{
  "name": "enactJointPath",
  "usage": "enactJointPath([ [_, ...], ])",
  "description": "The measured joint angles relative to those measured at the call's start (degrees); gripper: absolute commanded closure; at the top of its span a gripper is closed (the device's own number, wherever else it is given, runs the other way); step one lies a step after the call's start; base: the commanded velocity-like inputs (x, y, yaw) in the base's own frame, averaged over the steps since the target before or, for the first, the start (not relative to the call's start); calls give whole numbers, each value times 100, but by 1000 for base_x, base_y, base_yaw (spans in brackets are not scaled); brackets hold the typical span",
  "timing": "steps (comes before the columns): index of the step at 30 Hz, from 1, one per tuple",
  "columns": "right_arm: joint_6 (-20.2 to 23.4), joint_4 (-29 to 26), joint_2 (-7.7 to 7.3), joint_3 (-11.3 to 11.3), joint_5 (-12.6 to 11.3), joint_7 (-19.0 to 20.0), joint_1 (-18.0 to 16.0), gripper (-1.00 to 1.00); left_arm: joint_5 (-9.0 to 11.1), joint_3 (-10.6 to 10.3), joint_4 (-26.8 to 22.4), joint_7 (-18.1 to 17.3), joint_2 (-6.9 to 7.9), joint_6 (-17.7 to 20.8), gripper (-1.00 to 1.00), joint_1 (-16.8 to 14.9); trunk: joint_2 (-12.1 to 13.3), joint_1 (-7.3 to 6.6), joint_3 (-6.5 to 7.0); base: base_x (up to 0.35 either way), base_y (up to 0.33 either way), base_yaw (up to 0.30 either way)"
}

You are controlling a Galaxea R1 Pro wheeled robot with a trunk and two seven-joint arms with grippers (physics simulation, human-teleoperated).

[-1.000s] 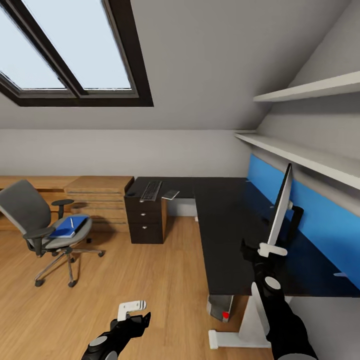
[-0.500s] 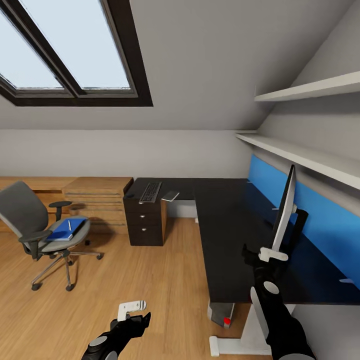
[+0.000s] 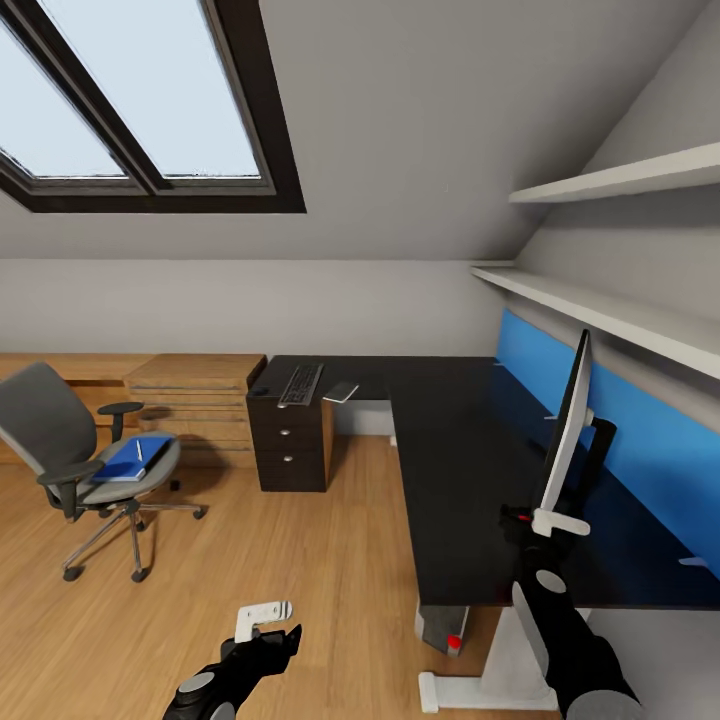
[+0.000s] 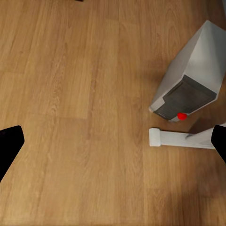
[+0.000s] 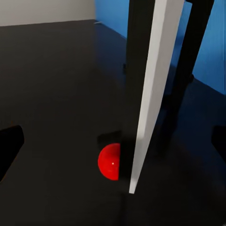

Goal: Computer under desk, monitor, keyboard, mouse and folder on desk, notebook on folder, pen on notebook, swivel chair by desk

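Attic bedroom, wood floor, black L-shaped table [image 3: 450,470] along the right wall. Nearest: left gripper [image 3: 262,615] idle over the floor, jaws apart, empty. Computer [image 3: 442,628] sits under the table's near end, fine. Right gripper [image 3: 545,521] is at the monitor's [image 3: 567,420] lower near corner; jaws look apart with the screen edge between them, not clamped as far as I can tell. Monitor stands upright on the table, edge-on, near the blue back panel [image 3: 640,440]. Risks: a sideways nudge here likely tips or twists it on its stand. Farther off, keyboard [image 3: 301,383] lies on the far-left wing, well apart from the monitor. Folder [image 3: 128,458] with pen on top sits on the swivel chair [image 3: 80,455], far left.
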Motion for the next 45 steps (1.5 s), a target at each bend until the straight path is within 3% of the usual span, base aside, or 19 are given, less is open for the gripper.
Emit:
enactJointPath([
  [12,-86,51,-98,-21,-43,-1,-67,-100,-1,0,0,-4,-1,0,-100,0,0,0,0,0,0,0],
  [20,-463,34,-114,-23,-52,-97,-76,-100,-9,0,0,-4,0,0,-100,0,0,0,0,0,0,0],
  [23,-758,23,-121,-24,-56,-372,-100,-100,8,-7,13,3,-7,0,-100,0,-1,-1,0,40,0,0],
  [28,-1022,22,-122,-24,-52,-472,-108,-100,10,-11,75,9,-14,0,-100,0,0,-2,0,185,0,0],
  [45,-1078,24,-165,-24,-46,-534,-110,-100,8,-17,146,20,-36,-1,-100,0,0,-1,0,106,0,0],
])
